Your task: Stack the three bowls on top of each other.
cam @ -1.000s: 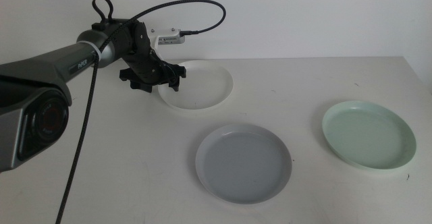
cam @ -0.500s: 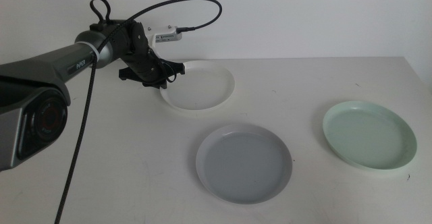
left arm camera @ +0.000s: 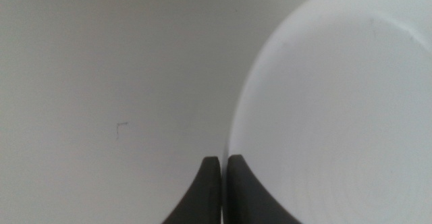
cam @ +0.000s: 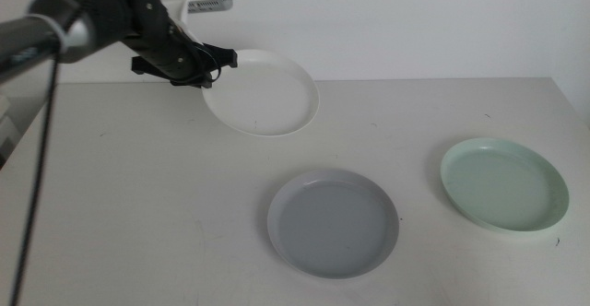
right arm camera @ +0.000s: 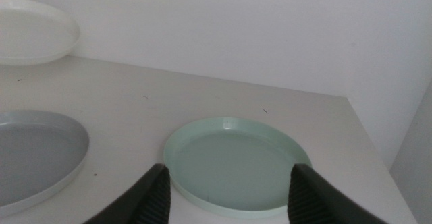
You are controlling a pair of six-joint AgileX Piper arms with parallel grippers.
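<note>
My left gripper (cam: 214, 66) is shut on the left rim of the white bowl (cam: 263, 94) and holds it tilted above the back of the table. In the left wrist view its jaws (left arm camera: 223, 164) pinch that rim, and the white bowl (left arm camera: 337, 102) fills one side. The pale grey bowl (cam: 333, 221) lies flat at the table's front middle. The mint green bowl (cam: 503, 184) lies at the right. My right gripper (right arm camera: 229, 169) stands open, well above the table, facing the mint green bowl (right arm camera: 236, 143). The grey bowl (right arm camera: 34, 153) and the white bowl (right arm camera: 30, 32) show in that view too.
A black cable (cam: 37, 186) hangs from the left arm down over the table's left side. The table's right edge (cam: 573, 103) runs just to the right of the mint green bowl. A white wall stands behind the table.
The left arm has risen and drawn back to the left. The white bowl, held by its rim, has come up off the table. The other two bowls have not moved.
</note>
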